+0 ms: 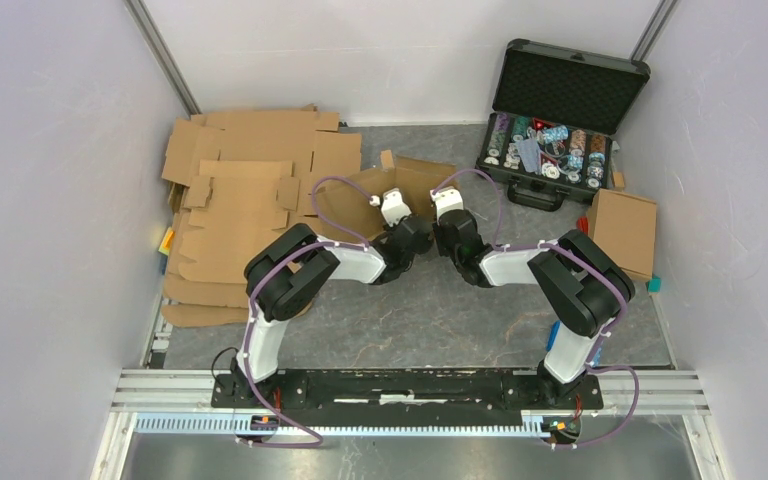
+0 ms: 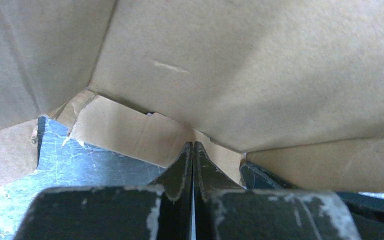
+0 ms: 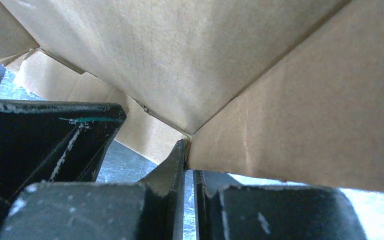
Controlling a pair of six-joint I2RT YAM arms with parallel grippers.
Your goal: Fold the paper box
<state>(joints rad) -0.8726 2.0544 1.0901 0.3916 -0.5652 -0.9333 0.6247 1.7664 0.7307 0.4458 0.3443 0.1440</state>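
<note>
Steadiness first: with left tool [image 2: 193,150] shut empty against paper box [image 2: 260,65] corner and right tool [image 3: 187,150] pinching its wall, press inward slowly.

I see the paper box [image 1: 418,178] at the centre of the top view: plain brown cardboard, only partly folded, its flaps standing up at angles. In both wrist views its creased panels fill the upper frame.

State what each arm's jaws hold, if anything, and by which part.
The right jaws seem to pinch the paper box by a flap's edge; left jaws are shut on nothing.
</note>
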